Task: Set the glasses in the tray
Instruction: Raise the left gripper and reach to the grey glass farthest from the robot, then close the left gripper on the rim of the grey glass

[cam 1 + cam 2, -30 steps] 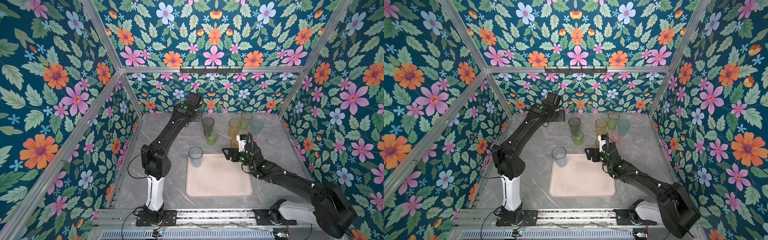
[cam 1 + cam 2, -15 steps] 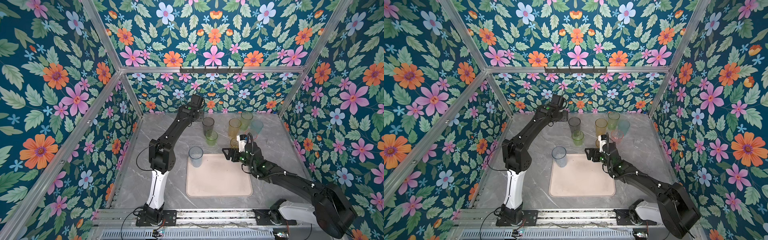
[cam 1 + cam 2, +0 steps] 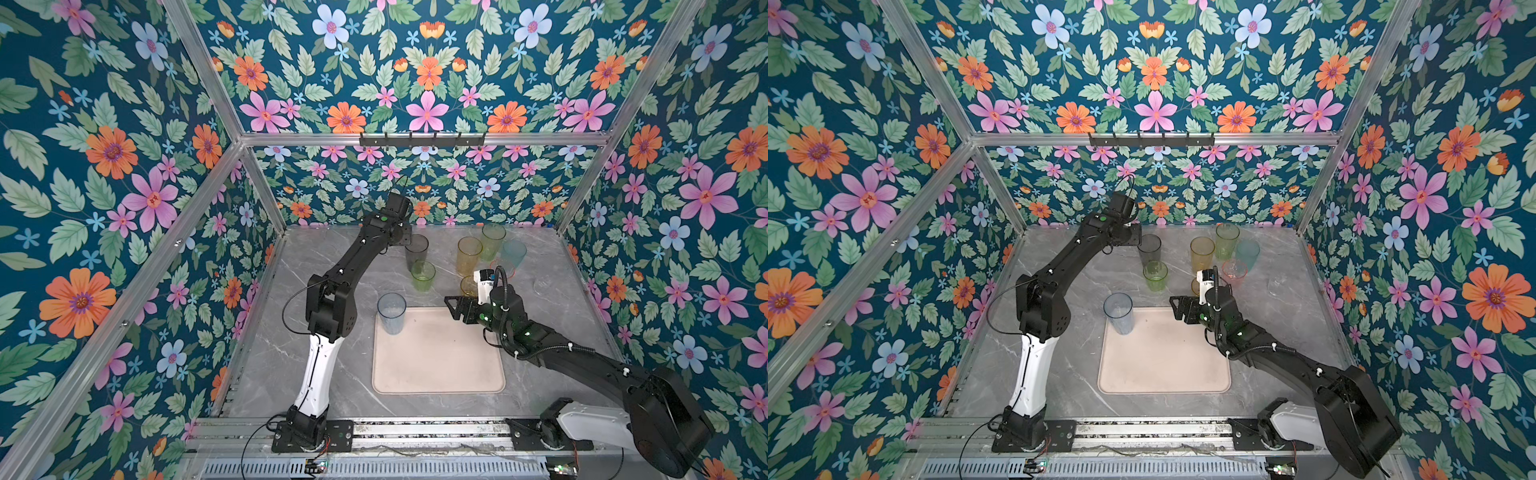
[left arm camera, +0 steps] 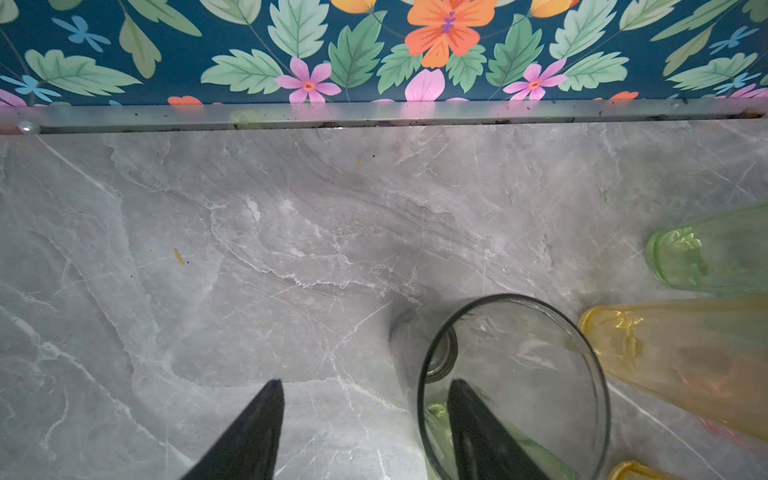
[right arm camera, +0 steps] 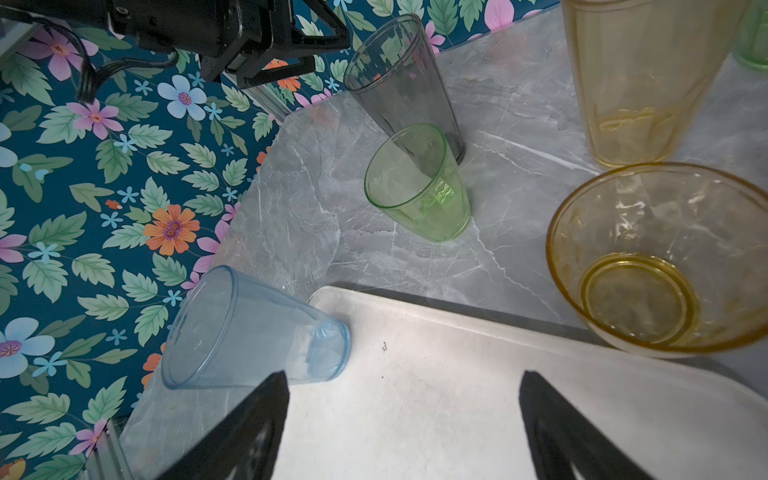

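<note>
Grey glass [image 3: 417, 253] next
Left end effector [image 4: 365, 384] open astride its wall, should close gently; right end effector [image 5: 404, 376] open.

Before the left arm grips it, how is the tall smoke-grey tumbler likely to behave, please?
The smoke-grey tumbler is tall on a narrow base, so a sideways nudge would probably tip it, perhaps against the short green tumbler close by. Its thin, see-through wall looks light and smooth, so it may slip when gripped.

The left gripper [image 4: 365, 384], jaws apart, holds one fingertip over the smoke grey tumbler [image 4: 540, 353].
</note>
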Robot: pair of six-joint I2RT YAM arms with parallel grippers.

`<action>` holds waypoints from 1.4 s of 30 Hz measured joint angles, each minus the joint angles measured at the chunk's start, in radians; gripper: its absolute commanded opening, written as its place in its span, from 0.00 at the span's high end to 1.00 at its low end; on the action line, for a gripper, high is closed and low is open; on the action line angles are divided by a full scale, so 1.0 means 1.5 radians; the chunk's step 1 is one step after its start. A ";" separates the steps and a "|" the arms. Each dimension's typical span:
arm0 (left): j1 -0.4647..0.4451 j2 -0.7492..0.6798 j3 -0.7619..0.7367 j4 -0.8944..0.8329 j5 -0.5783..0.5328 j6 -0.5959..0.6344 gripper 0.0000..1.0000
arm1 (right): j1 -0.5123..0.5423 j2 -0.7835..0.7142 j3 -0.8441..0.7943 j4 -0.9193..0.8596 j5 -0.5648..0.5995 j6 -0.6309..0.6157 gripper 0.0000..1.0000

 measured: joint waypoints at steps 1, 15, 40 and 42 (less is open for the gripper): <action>0.000 0.003 0.001 0.000 0.008 -0.001 0.38 | 0.000 0.000 0.000 0.000 0.000 0.000 0.12; -0.010 0.036 0.029 -0.002 0.039 -0.030 0.52 | 0.000 0.001 0.000 0.000 -0.003 0.000 0.12; -0.011 0.064 0.039 -0.002 0.056 -0.032 0.81 | 0.000 0.001 0.000 0.000 -0.001 0.005 0.12; -0.012 0.064 0.039 -0.002 0.055 -0.031 0.82 | 0.000 0.000 -0.001 0.001 0.000 0.005 0.12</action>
